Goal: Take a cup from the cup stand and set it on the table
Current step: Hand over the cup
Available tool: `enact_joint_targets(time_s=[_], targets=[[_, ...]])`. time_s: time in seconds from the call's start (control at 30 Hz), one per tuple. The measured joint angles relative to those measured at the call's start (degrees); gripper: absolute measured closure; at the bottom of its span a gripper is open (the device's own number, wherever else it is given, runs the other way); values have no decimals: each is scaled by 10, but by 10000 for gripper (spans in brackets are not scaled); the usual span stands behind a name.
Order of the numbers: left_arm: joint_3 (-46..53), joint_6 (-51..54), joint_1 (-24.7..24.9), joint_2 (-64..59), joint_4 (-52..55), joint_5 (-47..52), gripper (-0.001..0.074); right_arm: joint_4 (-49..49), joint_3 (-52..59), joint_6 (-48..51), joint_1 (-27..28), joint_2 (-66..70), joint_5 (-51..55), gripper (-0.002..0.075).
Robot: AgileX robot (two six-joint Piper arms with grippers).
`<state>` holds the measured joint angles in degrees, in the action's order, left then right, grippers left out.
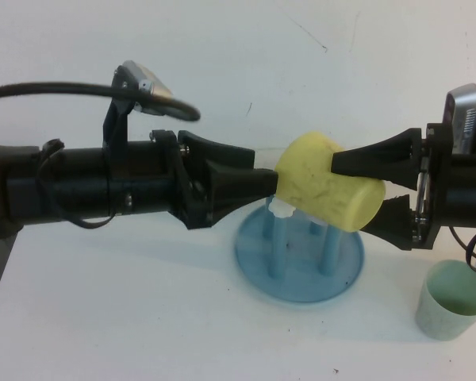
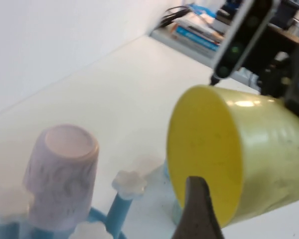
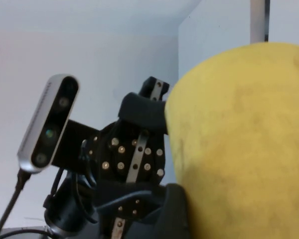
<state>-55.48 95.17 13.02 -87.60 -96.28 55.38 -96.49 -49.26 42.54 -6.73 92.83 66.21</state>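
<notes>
The yellow cup (image 1: 327,181) hides part of the cup stand (image 1: 300,262) and one of the right gripper's fingertips. The pale green cup (image 1: 452,302) is partly cut by the frame edge. The pink cup (image 2: 64,174) looks blurred.

You will find no legible text, label, brand, number or sign on any item or surface in these views.

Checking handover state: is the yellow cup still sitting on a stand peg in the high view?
No. The yellow cup lies sideways above the cup stand, clamped by the right gripper; left gripper at its open rim.
</notes>
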Motion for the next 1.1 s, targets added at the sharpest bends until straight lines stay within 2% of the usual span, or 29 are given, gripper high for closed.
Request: enact_joint_targets(time_s=[0.13, 0.37, 0.57, 0.77, 0.87, 1.1], targets=[[0, 68, -1, -11, 0, 34, 295, 0, 0, 8, 0, 0, 1, 139], [-13, 108, -1, -45, 1, 41, 295, 0, 0, 10, 0, 0, 1, 139], [-66, 101, -1, -92, 1, 101, 295, 0, 0, 11, 0, 0, 1, 139], [-105, 25, 13, -127, 1, 115, 298, 0, 0, 11, 0, 0, -5, 139], [-108, 3, 24, -132, 1, 120, 332, 0, 0, 11, 0, 0, -8, 139], [-108, -37, 49, -132, 3, 124, 526, -6, 0, 34, 1, 0, -11, 139]])
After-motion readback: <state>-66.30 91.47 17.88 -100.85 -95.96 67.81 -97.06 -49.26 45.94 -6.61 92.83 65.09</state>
